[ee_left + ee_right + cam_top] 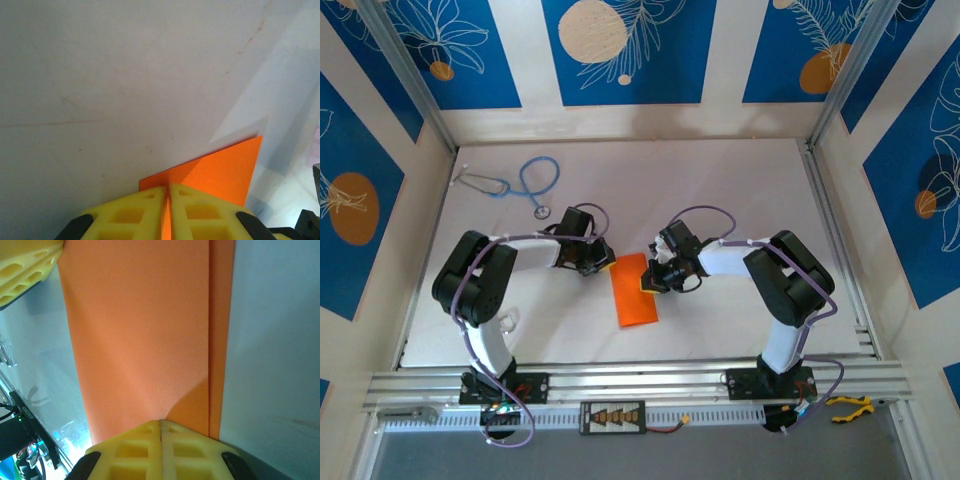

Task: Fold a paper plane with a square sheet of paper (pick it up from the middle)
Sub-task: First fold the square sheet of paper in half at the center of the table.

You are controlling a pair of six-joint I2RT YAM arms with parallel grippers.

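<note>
The square sheet of paper (636, 295) is bright orange and lies folded into a long rectangle on the white table between the two arms. My left gripper (601, 262) is at its far left corner. In the left wrist view its yellow fingers (167, 187) are slightly open with a thin edge of the paper (220, 172) between them. My right gripper (654, 279) is at the paper's right edge. Its fingers (161, 422) are shut, tips down against the paper (140, 340), most likely with the paper pinched between them. A narrow offset strip of the lower layer (221, 340) shows along one edge.
A blue stethoscope (535, 180) lies at the back left of the table (740, 190). An aluminium rail (640, 382) runs along the near edge, with a yellow-handled tool (850, 408) at its right end. Blue patterned walls enclose the table.
</note>
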